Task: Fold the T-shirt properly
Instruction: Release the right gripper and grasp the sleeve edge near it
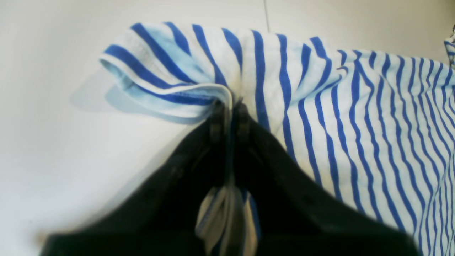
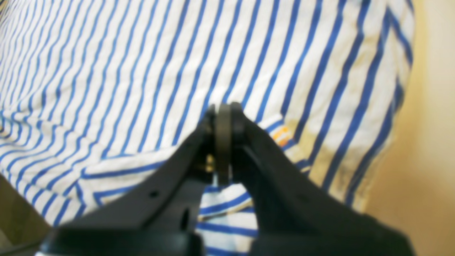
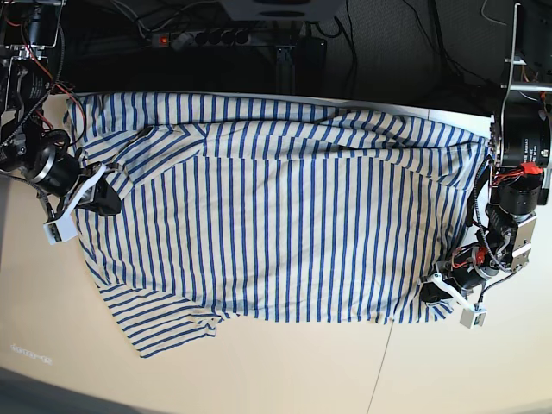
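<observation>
Left gripper – pinched hem – T-shirt

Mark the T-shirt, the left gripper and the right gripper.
T-shirt (image 3: pixel 293 224): base view, middle of the striped body.
left gripper (image 1: pixel 230 106): left wrist view, between the tips pinching the hem edge.
right gripper (image 2: pixel 224 108): right wrist view, between the closed tips against the cloth.

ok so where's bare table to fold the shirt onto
Bare table runs along the T-shirt near edge, widest below its lower sleeve. Crowded at both ends: left hand and right hand each pinch cloth there.
</observation>
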Action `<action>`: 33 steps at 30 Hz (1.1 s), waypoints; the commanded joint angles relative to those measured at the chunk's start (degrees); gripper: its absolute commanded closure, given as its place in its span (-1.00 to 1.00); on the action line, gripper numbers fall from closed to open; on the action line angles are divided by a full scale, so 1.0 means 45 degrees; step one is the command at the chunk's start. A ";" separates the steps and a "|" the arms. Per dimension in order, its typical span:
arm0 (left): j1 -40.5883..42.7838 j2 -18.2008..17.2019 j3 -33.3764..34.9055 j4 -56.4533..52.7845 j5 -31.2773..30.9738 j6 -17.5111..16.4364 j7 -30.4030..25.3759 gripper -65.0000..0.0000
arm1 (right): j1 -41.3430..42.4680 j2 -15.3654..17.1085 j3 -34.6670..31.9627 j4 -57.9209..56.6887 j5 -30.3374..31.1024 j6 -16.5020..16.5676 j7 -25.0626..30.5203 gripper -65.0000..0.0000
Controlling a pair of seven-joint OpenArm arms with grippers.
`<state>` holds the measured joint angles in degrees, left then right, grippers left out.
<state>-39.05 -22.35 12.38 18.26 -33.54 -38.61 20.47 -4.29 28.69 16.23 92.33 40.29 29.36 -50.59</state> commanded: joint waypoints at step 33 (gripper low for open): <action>-0.0175 -0.0087 0.0029 0.0024 -0.0019 -0.0309 0.1185 1.00 | 1.0598 -0.0408 0.0121 -1.8180 -0.2778 0.0102 0.4493 -0.06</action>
<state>-39.20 -22.52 12.36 18.37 -35.38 -39.18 23.11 42.89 27.09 16.88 10.63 29.93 29.19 -27.42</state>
